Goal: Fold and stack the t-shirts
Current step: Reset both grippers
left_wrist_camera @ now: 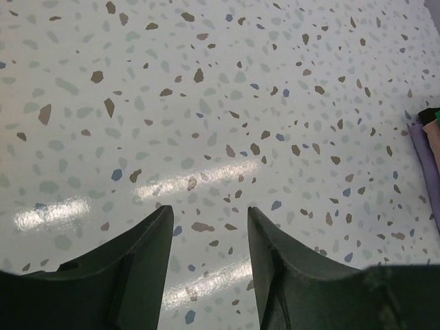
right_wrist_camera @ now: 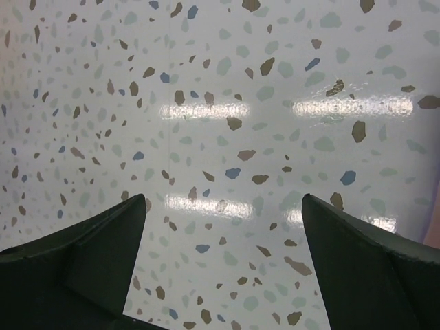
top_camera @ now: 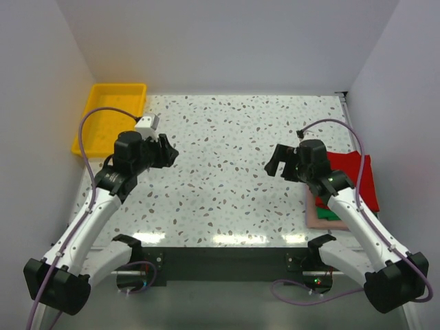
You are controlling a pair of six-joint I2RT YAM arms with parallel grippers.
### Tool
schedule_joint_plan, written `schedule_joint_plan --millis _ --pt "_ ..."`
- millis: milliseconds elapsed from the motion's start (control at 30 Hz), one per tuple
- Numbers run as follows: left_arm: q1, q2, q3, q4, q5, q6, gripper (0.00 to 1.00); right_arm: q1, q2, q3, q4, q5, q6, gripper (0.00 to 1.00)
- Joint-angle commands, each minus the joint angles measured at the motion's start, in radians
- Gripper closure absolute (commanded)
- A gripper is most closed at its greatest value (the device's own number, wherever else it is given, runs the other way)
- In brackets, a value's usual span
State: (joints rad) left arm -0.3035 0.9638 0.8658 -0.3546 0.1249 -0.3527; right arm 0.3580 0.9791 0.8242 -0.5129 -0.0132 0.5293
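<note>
No shirt is in hand, so I judge the task to be at the start of a fold. Both arms hover over the bare middle of the white speckled terrazzo-pattern table (top_camera: 227, 172). The left gripper (left_wrist_camera: 206, 210) has its dark fingers parted with nothing between them. The right gripper (right_wrist_camera: 223, 199) is spread wider and also holds nothing.

The heap of cloth t-shirts (top_camera: 366, 185) is red on top, with a green layer (top_camera: 328, 214) and a pale pink layer (top_camera: 313, 216) showing beneath. It lies at the table's right edge, partly under the right forearm (whether any is folded I cannot tell). The next move likely calls for the right arm to turn toward that heap, pinch the top layer alone and drag it to the centre.

The shallow yellow plastic tray (top_camera: 117, 88) at the far left corner shows nothing inside.
</note>
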Motion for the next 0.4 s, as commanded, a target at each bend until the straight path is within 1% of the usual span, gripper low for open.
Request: schedule_joint_plan --millis 0,167,367 --pt "0.0 -0.033 -0.024 -0.027 -0.074 0.047 0.48 0.002 -0.014 -0.01 0.096 0.068 -0.049 0.01" --pt "0.0 -0.056 -0.022 -0.026 -0.084 0.05 0.46 0.001 -0.023 -0.017 0.088 0.108 -0.057 0.01" --pt "0.001 -0.059 -0.024 -0.024 -0.071 0.052 0.46 0.001 -0.048 -0.019 0.108 0.108 -0.057 0.01"
